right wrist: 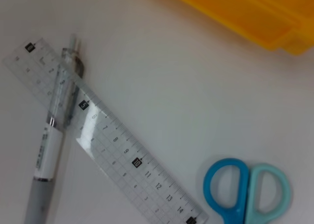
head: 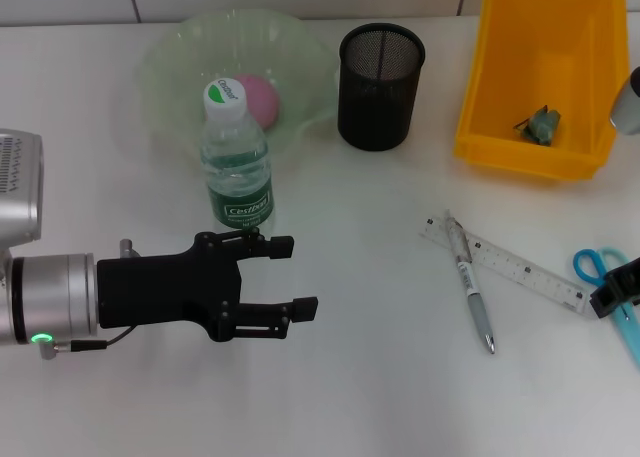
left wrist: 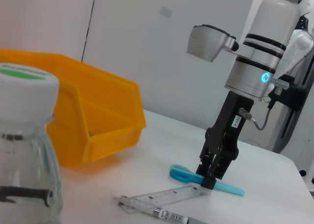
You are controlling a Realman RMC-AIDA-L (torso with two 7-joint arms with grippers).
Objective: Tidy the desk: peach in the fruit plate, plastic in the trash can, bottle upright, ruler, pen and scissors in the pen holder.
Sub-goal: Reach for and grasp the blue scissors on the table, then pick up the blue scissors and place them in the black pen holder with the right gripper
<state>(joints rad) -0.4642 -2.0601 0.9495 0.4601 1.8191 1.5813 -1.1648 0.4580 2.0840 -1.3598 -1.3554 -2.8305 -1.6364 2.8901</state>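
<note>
The pink peach lies in the green glass fruit plate. Just in front of the plate the bottle stands upright. My left gripper hovers open just in front of the bottle, holding nothing. A clear ruler lies flat with the pen across it. The blue scissors lie at the ruler's right end. My right gripper points down there, at the ruler's end and the scissors. The black mesh pen holder is empty. Crumpled plastic sits in the yellow trash can.
The yellow bin stands at the back right, close behind the ruler and scissors. The pen holder stands between the plate and the bin. White table surface stretches between my two grippers and along the front.
</note>
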